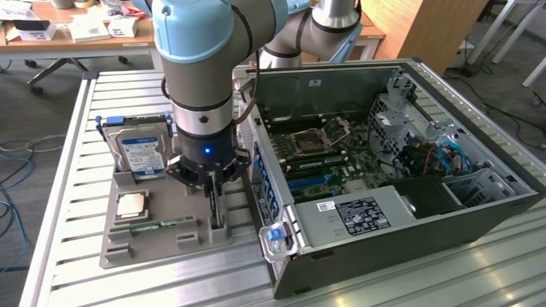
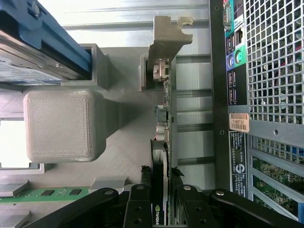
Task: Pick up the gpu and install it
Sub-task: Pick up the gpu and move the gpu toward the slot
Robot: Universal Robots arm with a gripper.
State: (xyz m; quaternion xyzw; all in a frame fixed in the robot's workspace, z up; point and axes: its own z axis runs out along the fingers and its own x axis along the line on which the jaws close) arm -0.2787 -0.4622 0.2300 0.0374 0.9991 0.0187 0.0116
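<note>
And here's the arm (image 1: 198, 83), a thick silver-grey tube in the upper middle of the exterior frame, with broad pale blue caps (image 1: 204, 29) over its joints. Lower down, a black collar (image 1: 204, 137) rings the wrist, and there it is, a small blue light (image 1: 206, 151) glowing on it. Below sits the hand (image 1: 213, 192): all black, angular, tapering to slim fingers. Up close, its glossy black links (image 2: 109, 204) are each pinned with a round silvery screw (image 2: 216, 193).

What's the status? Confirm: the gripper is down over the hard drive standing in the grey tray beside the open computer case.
Wrong thing: the gripper is down over the gpu, not the hard drive, which stands elsewhere in the grey tray beside the open computer case. The wrist view shows it.
</note>
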